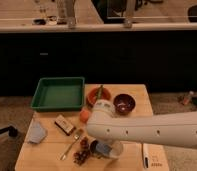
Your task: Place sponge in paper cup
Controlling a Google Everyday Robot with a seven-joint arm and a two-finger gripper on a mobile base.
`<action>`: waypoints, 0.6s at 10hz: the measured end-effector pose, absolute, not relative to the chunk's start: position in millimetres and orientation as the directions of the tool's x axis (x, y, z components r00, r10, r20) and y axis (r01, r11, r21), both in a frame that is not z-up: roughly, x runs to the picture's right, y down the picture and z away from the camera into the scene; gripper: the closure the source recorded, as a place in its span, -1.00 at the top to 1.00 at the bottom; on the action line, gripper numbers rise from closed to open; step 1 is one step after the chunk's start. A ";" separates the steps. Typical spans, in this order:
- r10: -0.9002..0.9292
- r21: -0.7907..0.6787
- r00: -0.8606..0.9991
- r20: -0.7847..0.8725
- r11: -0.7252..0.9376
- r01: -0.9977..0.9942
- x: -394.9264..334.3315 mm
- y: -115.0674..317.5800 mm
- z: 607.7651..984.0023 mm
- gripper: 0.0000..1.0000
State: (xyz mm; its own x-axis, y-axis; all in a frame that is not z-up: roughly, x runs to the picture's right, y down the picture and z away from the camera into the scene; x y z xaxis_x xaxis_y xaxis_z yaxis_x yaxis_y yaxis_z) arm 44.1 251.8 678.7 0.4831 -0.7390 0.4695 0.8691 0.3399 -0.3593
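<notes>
A white paper cup [112, 149] stands at the front middle of the wooden table [47, 155]. A blue piece, apparently the sponge [103, 148], shows at the cup's mouth. My white arm reaches in from the right, and its wrist end covers the gripper [99, 144], which is right at the cup's left side. The arm hides the fingers and the far side of the cup.
A green tray [58, 93] sits at the back left. An orange bowl [98, 95] and a dark red bowl [124, 103] are behind the arm. An orange ball [84, 116], a snack bar [65, 124], a fork [72, 142], a dark cluster [82, 153] and a blue-grey cloth [36, 132] lie around the cup.
</notes>
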 end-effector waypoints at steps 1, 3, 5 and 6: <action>-0.736 -0.362 0.489 0.468 0.345 0.866 46.2 254.4 676.0 -0.65; -0.736 -0.366 0.498 0.459 0.354 0.861 49.6 254.6 669.3 -0.65; -0.737 -0.370 0.504 0.451 0.359 0.857 52.8 253.8 664.3 -0.65; -0.735 -0.374 0.508 0.449 0.362 0.854 55.5 254.3 662.3 -0.65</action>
State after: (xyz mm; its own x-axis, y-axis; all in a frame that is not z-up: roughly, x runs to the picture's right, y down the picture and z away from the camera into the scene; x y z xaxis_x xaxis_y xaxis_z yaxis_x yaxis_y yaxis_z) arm 55.5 254.3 662.3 0.5082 -0.7352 0.4485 0.8539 0.3619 -0.3741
